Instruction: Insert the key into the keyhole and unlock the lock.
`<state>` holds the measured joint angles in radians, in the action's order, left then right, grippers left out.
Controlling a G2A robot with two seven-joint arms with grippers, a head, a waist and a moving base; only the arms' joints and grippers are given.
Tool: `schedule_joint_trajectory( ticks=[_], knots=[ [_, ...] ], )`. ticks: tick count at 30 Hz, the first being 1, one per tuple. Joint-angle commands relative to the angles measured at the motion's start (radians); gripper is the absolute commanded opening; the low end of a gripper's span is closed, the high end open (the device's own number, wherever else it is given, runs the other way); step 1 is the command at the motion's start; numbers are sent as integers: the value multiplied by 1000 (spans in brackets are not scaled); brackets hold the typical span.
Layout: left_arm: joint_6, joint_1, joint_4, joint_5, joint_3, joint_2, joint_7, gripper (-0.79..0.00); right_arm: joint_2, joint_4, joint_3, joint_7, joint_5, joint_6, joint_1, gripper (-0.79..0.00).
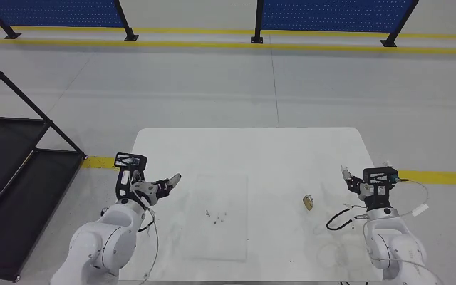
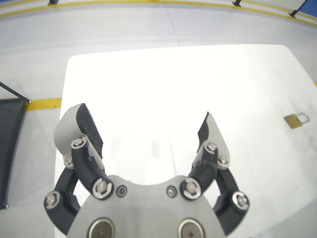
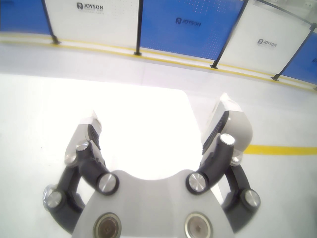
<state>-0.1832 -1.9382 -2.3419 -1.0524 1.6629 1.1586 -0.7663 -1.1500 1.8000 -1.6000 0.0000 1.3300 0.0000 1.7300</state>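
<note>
Both arms are hovering well above the white table (image 1: 285, 149), the left gripper (image 2: 145, 115) holding its fingers spread wide with nothing between them, the right gripper (image 3: 161, 110) doing likewise. The brass padlock (image 1: 308, 202) is lying flat nearer the right arm, its shackle looking shut. Small dark bits (image 1: 216, 215) are lying mid-table between the arms, possibly the key, though too small to tell. Picking the key up is probably coming first: pinching it by the head, leaving the blade jutting free, while the other gripper is steadying the padlock body. A loose black cable (image 1: 340, 219) is trailing near the padlock and risking a snag; a black rack (image 1: 28, 171) is standing well apart
</note>
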Motion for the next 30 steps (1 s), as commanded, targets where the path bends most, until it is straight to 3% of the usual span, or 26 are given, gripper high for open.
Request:
schedule_joint_trajectory(
  ticks=[1, 12, 20, 30],
  knots=[
    [-13, 12, -8, 26, -2, 0, -81, 0, 0, 0, 0, 0, 0, 0, 0, 0],
    [-125, 138, -8, 81, -88, -2, -393, 0, 0, 0, 0, 0, 0, 0, 0, 0],
    [-224, 216, -8, -4, -216, -2, -592, 0, 0, 0, 0, 0, 0, 0, 0, 0],
    [-276, 207, -8, -106, -331, 10, -595, 0, 0, 0, 0, 0, 0, 0, 0, 0]
  ],
)
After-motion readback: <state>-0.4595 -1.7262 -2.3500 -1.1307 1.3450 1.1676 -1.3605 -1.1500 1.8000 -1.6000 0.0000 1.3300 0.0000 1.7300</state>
